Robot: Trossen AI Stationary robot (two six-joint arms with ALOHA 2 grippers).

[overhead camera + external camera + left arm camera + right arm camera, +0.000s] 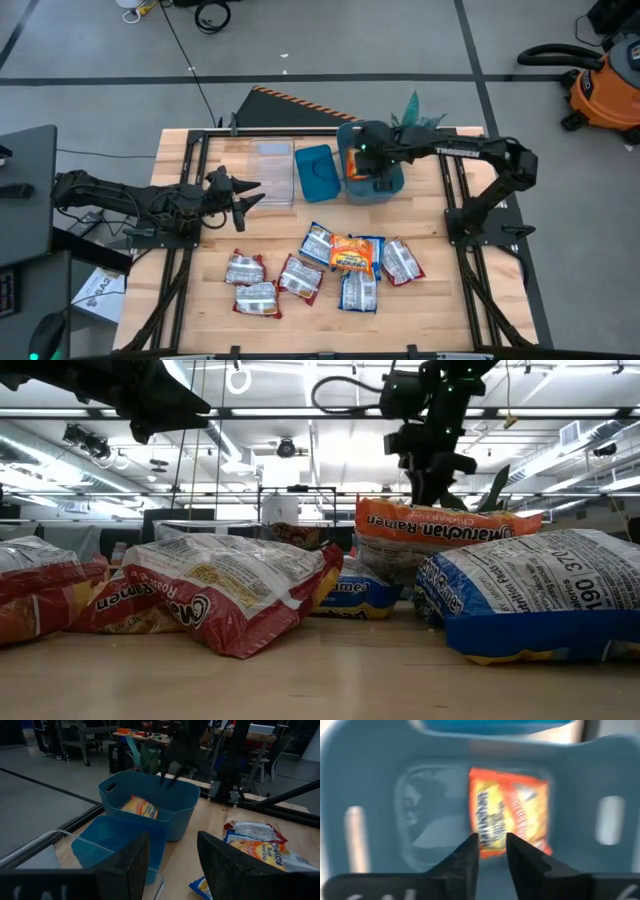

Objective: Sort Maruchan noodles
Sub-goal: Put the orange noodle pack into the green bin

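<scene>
Several Maruchan packets (pixel 352 255) lie loosely heaped on the table's near half: red-trimmed ones (pixel 257 298) to the left, blue (pixel 358 290) and orange ones in the middle. One more orange packet (pixel 512 810) lies flat on the floor of the grey-blue bin (pixel 372 198). My right gripper (pixel 492 850) hangs over that bin, pointing down, fingers a little apart and holding nothing, clear above the packet. My left gripper (pixel 172 865) is open and hovers over the table's left side (pixel 245 195), aimed toward the bins.
A smaller bright blue bin (pixel 318 172) stands left of the grey-blue one, and a clear plastic container (pixel 272 170) stands left of that. Bare wood shows around the packet heap. A plant stands beyond the table's far edge (pixel 415 108), and a vacuum sits on the floor.
</scene>
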